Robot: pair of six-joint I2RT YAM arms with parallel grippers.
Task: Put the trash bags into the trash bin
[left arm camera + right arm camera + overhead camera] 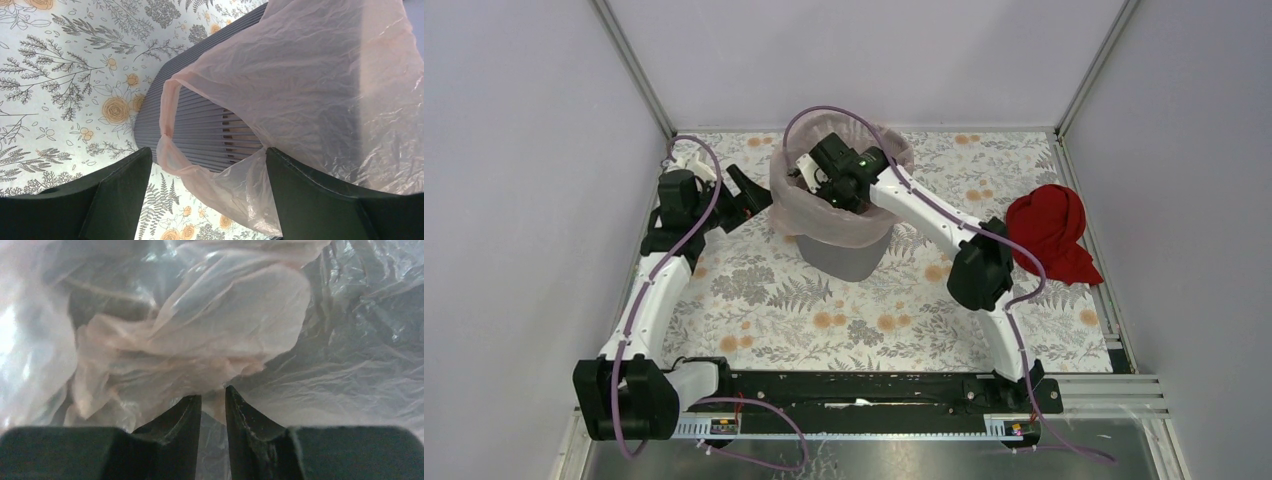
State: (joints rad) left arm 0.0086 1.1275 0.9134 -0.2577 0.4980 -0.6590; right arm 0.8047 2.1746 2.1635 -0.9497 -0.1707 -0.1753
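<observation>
Jaws on the right arm point(924, 210) are sitting narrow and appear to be pressing into the trash bag point(802, 215) inside the trash bin point(844, 258), probably to seat the film deeper. The arm is reaching in from the right, wrist bending down over the bin mouth. The bag is lining the bin, its skirt draping over the rim. Left jaws are standing wide open just left of the bin wall, holding nothing, with the bag's handle loop point(167, 117) hanging between them; likely lining up to catch it. The left arm point(649, 300) is stretching far along the counter point(824, 310), wrist turning toward the bin.
</observation>
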